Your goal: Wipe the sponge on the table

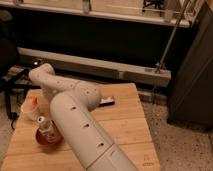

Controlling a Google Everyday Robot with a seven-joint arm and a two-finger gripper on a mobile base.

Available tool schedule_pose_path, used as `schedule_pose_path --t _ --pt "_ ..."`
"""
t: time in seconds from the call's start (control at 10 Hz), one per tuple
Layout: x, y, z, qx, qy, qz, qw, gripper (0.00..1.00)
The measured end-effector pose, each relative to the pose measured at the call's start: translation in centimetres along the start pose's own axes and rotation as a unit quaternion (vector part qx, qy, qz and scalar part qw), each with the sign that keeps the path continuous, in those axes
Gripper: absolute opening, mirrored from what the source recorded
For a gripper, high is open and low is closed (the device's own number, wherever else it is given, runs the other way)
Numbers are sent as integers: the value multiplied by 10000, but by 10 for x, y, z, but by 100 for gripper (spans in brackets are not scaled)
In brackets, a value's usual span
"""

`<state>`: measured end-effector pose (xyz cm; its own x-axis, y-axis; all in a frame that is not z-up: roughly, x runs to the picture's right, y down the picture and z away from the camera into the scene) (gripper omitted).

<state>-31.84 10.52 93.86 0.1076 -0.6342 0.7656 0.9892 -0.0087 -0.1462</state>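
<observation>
Reached across the light wooden worktop (127, 132) with 1 white arm (75, 117), bent at the elbow and ending over the back left corner. Could not make out the gripper, hidden at that far tip; could not tell whether wide, narrow or holding anything. Could not find the sponge, nor tell whether the arm covered it. Just nearer the camera than the gripper's end, noted an orange-and-white cup (30, 107); nearer still, a red bowl (40, 141) with 1 small bottle (45, 126) upright in it. Well to the right, beside the elbow, noted a flat black-and-white object (107, 101).
</observation>
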Motion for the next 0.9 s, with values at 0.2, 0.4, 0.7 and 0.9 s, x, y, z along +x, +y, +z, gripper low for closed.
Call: schedule_pose_path --t 0.2,0.4,0.7,0.9 --pt "17 -27 -26 444 226 -139 9987 23" --pt "29 -35 -42 651 357 -195 9970 23" --pt "45 -34 -47 767 486 -204 9957 23" --pt "54 -29 -42 778 502 -168 9956 23"
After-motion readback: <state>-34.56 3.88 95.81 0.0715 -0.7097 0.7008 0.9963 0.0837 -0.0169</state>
